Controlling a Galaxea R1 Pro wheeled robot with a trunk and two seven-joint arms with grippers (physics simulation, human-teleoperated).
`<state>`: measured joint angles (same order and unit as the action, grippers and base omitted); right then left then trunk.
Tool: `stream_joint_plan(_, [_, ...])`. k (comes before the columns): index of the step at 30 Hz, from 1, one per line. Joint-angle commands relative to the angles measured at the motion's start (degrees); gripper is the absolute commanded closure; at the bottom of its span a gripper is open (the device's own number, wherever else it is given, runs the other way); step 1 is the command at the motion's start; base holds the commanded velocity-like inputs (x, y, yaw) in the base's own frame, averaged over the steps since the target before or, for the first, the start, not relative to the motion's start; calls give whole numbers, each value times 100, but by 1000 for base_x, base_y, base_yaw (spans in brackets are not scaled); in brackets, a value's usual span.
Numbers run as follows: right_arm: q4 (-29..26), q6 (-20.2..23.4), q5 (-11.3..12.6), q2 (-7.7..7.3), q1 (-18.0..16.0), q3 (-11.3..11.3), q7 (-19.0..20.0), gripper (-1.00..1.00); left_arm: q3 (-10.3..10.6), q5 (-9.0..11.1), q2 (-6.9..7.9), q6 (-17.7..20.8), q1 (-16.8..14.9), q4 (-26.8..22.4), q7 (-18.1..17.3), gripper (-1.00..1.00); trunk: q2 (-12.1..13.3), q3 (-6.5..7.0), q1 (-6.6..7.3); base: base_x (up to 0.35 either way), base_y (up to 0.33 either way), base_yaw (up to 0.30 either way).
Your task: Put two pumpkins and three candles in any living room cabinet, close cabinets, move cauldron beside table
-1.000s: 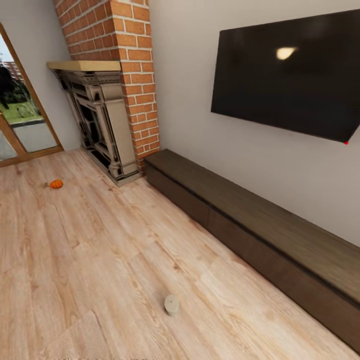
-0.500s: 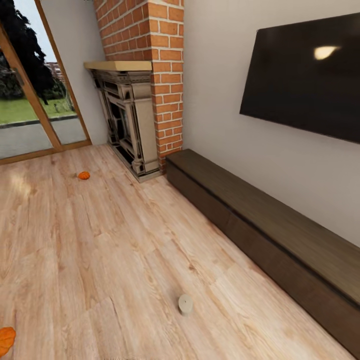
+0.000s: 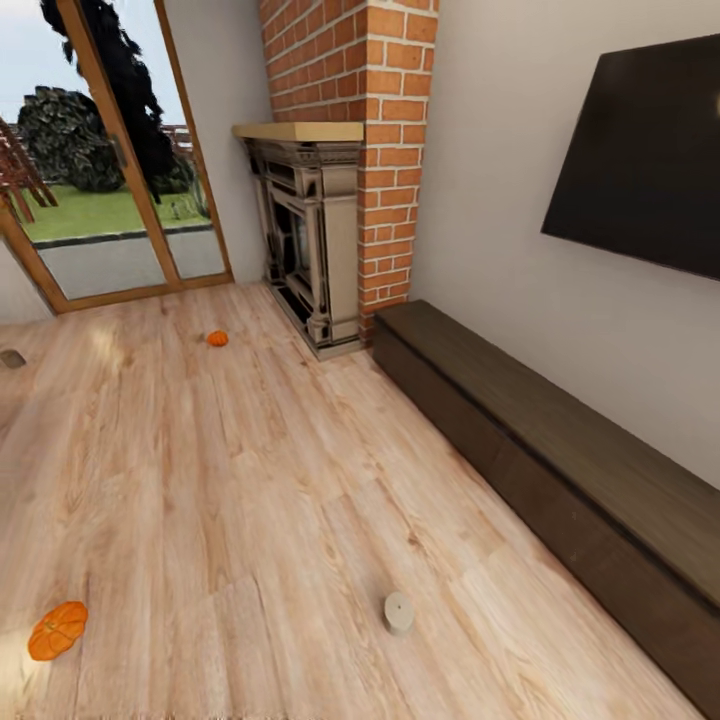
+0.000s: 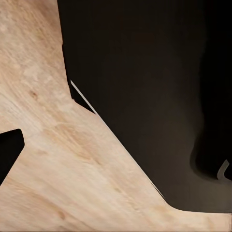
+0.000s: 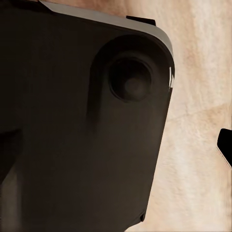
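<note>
From the head view, a candle (image 3: 398, 611) stood on the wood floor (image 3: 250, 470) near centre, the closed cabinet (image 3: 560, 470) to its right; one pumpkin (image 3: 57, 629) lay near left, another (image 3: 217, 338) far off by the fireplace (image 3: 310, 250). Both wrist views showed dark robot body over floor; both end effectors were open; I could not tell which arm was nearer.

Dark robot body (image 5: 82, 145), claws wide open

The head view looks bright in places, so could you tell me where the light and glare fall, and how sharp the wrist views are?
Head view: daylight through the glass door leaves a pale glare patch on the floor; the cabinet stays dark. Both wrist views: soft, dominated by near-black robot bodywork.
</note>
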<state>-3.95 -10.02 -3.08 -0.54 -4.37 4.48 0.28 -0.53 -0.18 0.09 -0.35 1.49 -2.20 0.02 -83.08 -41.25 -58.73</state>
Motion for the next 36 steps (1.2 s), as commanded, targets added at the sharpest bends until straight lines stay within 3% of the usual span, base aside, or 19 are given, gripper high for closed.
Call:
stream_joint_plan(1, [0, 0, 0, 1, 0, 0, 2, -100, 0, 0, 0, 0, 0, 0, 1, -100, 0, 0, 0, 0, 0, 289])
stream_joint_plan(36, [0, 0, 0, -6, 0, 1, -28, -100, 0, 0, 0, 0, 0, 0, 4, -100, 0, 0, 0, 0, 0, 289])
